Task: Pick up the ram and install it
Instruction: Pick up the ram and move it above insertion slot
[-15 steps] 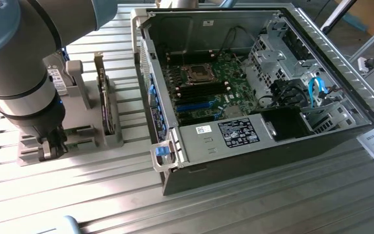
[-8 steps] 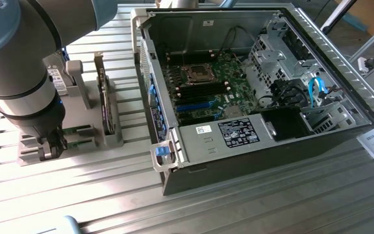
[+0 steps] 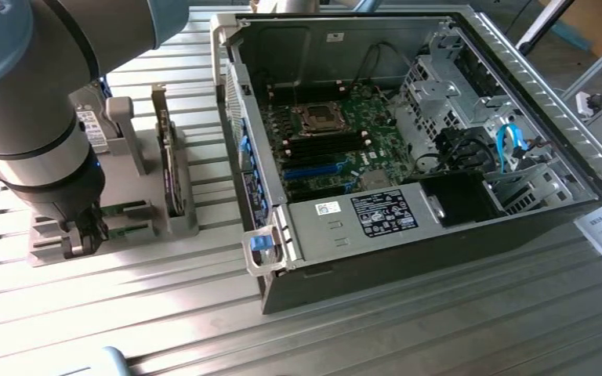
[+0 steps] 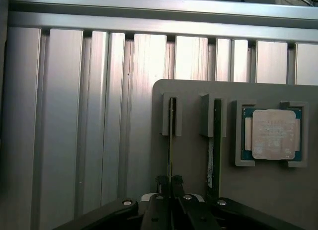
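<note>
The gripper [image 4: 169, 180] is hanging low over the grey holder [image 4: 191, 160] on the slatted table [image 3: 385, 337]. Its jaws are drawn in narrow and pinching the ram [image 4: 171, 140] from both sides near the middle. The ram is standing on edge in the slot nearest the holder's outer edge. A second stick [image 4: 216, 140] is sitting in the next slot, between the ram and the processor [image 4: 272, 135]. The open computer case [image 3: 552, 117] is lying well apart on the table.
</note>
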`<state>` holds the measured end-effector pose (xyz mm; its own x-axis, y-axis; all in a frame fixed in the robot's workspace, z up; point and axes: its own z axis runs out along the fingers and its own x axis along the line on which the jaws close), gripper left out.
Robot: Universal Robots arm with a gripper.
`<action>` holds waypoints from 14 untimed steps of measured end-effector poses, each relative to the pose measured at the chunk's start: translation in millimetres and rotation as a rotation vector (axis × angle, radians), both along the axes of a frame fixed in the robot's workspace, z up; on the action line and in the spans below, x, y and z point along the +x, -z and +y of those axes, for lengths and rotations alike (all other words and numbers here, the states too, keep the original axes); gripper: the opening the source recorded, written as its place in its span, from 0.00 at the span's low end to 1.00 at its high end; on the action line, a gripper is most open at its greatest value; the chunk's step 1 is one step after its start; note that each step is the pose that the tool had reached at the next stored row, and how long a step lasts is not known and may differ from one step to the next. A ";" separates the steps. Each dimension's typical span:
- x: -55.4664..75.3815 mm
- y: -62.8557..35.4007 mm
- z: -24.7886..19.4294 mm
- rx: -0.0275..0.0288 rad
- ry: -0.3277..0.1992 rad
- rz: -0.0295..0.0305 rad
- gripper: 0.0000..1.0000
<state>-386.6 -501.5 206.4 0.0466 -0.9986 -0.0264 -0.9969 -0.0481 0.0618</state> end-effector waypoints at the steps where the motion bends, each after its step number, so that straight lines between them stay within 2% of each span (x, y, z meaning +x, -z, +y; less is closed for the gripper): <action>1: 0.0 0.0 0.0 0.0000 0.000 0.0000 0.13; 5: 0.0 0.0 0.0 0.0000 0.000 0.0000 0.13; 12: 0.0 -7.6 0.0 -0.0082 0.000 0.0000 0.13; 14: 0.0 -10.6 0.0 -0.0088 0.000 0.0000 0.13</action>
<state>-386.6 -501.5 216.9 0.0465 -0.9988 -0.0176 -0.9969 -0.0475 0.0623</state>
